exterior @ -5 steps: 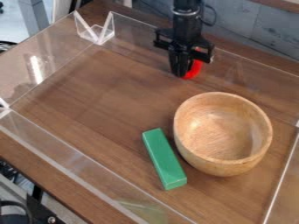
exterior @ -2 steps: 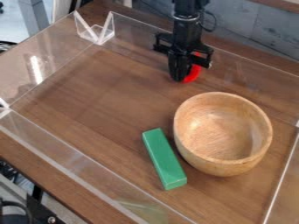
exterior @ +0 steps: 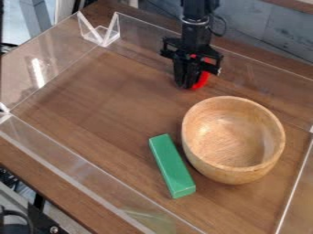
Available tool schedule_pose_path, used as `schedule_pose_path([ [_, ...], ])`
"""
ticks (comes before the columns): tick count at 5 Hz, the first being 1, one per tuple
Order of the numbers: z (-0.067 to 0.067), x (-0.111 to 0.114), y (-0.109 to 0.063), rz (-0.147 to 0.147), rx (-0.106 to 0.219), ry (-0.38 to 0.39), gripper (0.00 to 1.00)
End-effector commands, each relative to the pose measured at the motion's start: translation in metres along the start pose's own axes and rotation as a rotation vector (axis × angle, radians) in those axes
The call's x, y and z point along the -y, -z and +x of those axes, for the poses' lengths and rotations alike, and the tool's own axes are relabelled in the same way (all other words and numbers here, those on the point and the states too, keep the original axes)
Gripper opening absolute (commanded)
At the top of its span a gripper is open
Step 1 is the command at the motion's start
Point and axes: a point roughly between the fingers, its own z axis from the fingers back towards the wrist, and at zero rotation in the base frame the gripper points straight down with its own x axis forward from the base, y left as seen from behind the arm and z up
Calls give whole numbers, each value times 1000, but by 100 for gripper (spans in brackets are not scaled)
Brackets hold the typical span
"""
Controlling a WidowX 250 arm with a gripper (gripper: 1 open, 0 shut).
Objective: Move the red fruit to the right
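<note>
My hand (exterior: 192,77) points straight down over the red fruit (exterior: 199,82), its fingers parted a little on either side of it; I cannot tell whether they grip it. The fruit sits on the wooden table (exterior: 104,101), at 11 o'clock from the wooden bowl (exterior: 233,139), with the green block (exterior: 171,164) at the bowl's 8 o'clock.

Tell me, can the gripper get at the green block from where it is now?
Probably yes. The green block lies flat on bare wood near the front of the table, nothing on top of it. The wooden bowl sits close beside it, so the gripper, now at the red fruit, should skirt that.
</note>
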Motion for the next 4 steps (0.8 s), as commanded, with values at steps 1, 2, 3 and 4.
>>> schedule_pose_path([
  [1,6,4,-20,-19,58,5,100],
  [2,1,7,-28,-40,73,7,100],
  [3,-5,9,-42,-57,100,6,100],
  [4,-13,10,-59,-72,137,5,100],
])
